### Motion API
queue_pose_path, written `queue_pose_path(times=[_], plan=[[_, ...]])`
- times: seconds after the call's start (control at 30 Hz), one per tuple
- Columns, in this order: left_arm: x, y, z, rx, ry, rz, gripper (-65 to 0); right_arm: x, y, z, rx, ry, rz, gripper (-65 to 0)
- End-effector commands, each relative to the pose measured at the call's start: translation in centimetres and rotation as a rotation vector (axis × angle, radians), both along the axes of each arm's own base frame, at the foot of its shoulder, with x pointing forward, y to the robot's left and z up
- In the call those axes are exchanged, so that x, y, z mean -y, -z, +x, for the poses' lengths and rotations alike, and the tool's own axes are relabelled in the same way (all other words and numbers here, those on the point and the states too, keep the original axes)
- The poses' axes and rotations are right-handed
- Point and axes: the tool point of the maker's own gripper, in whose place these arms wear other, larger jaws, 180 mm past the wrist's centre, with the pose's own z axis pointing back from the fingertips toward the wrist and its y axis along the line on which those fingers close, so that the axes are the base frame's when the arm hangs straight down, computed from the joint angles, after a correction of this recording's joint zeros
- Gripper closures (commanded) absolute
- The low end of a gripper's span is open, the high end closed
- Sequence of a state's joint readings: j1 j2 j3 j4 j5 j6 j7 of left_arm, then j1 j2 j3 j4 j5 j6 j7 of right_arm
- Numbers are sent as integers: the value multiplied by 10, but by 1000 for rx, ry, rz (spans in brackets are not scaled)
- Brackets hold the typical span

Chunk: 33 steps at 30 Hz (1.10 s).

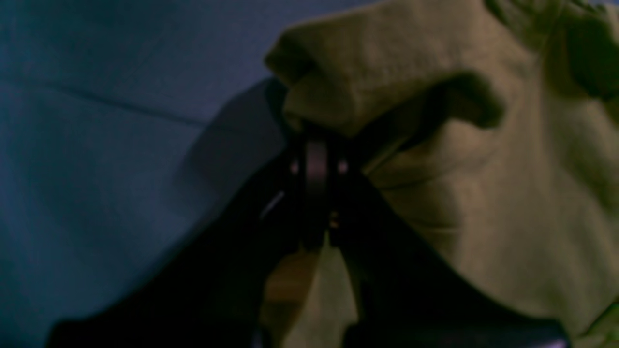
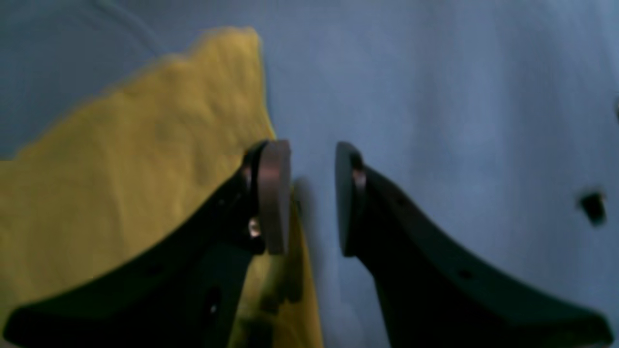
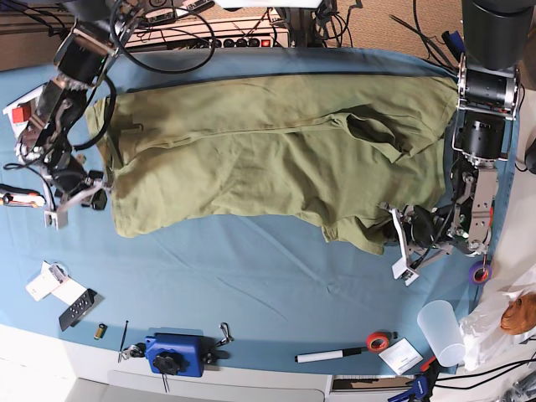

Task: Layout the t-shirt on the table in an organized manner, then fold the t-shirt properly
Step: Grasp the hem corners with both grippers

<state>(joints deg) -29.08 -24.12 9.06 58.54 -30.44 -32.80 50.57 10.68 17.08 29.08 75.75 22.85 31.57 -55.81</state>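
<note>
Down at the near edge of the blue-teal cloth-covered table (image 3: 251, 276), a blue clamp-like tool (image 3: 176, 353), a white marker pen (image 3: 322, 356) and a clear plastic cup (image 3: 441, 331) sit in a row. Further in, the left gripper (image 1: 316, 140) is clenched tight on a bunched fold of the olive-green cotton t-shirt (image 3: 276, 146). Across the table, the right gripper (image 2: 312, 193) stands parted and empty, just beside the shirt's edge. The shirt itself sprawls wide across the table's far half, creased and unfolded.

text: none legible | labels: none (all too small, blurred)
</note>
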Motion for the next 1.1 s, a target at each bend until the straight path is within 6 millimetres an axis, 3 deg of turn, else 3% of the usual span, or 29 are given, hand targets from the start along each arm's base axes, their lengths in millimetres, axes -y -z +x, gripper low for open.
queue_pose_path(times=[0.0,0.23,0.5,0.77,1.07], plan=[[-3,-21,15,54,-14,-25,0,6,-16,12,39,-1,-4,-166],[-11,-21,15,47,-28,-16,0,-16,-3,25,5,-60,151,-166],[-52,-31,12,61,-17,46,0,-41,3,34,-28,-142,114,-166],[-64,-44,10,62,-52,-21,0,-37,4,45,-17,-96,37,-166],[-57,-48,11,65,-52,-65,0,-31,-12,61,32,-89,-4,-166]])
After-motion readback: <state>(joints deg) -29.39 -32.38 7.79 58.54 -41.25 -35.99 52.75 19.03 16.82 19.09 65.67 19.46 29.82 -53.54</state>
